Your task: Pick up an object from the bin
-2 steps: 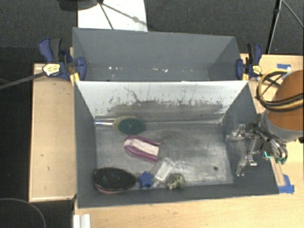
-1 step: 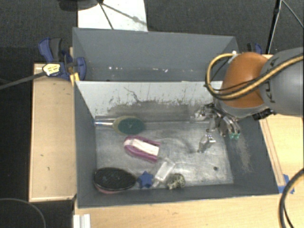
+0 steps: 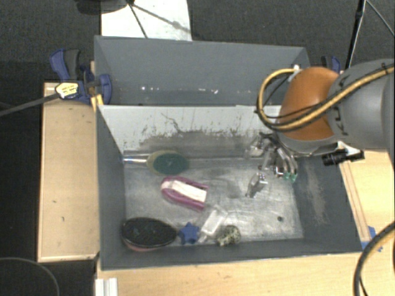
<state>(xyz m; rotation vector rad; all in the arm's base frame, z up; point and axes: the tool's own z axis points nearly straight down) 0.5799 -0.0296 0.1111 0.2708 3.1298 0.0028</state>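
At the bottom of the frame, the front wall of the bin (image 3: pixel 259 253) is seen as a grey strip. A row of items is ranged just behind it along the floor's lower edge. A dark oval brush (image 3: pixel 147 233) is lodged in the lower left corner, close against the left wall. To its right, a small blue piece (image 3: pixel 188 234), a clear plastic piece (image 3: pixel 213 221) and a mottled greenish lump (image 3: pixel 228 236) are found bunched together, touching or nearly so. The lower right of the floor is noted as bare metal, and open room is left there up to the right wall.

Further up, left of centre, a pink and white item (image 3: pixel 184 192) is recorded lying slightly tilted, apart from the lower row. The gripper (image 3: pixel 254 187) is located right of centre over bare floor, close to the right wall. Whether the claw is spread or pressed together cannot be told. The clear plastic piece, down and to its left, is judged the nearest item, and the pink and white item lies next nearest to its left.

Toward the back wall, a round green brush head (image 3: pixel 168 163) on a clear handle is seen lying along the floor's upper edge, left of centre. At the upper right, the orange cover (image 3: pixel 311 103) and looped cables (image 3: pixel 278 113) are carried above the bin's right rim.
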